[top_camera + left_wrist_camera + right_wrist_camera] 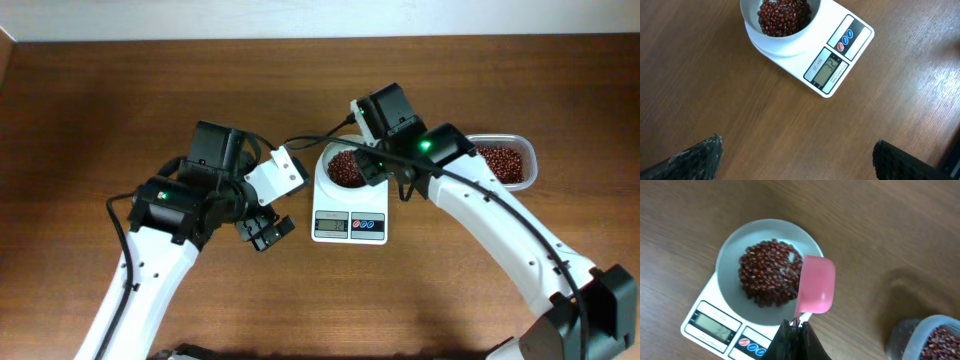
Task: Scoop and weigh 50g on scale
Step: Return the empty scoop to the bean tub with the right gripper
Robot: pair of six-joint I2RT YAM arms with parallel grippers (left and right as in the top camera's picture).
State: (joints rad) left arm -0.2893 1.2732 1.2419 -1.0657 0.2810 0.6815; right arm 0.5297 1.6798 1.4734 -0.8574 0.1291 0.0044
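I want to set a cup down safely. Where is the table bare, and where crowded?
Bare: the table in front of the scale; also the far strip behind scale and tub. Crowded: around the bowl, where the right gripper holds the scoop; the left gripper hangs close.

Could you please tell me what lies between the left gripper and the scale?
Only bare wooden table: in the left wrist view, nothing sits between the open left gripper and the scale.

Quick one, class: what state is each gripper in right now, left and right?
Left gripper: jaws open, holding nothing.
Right gripper: jaws shut on the pink scoop.
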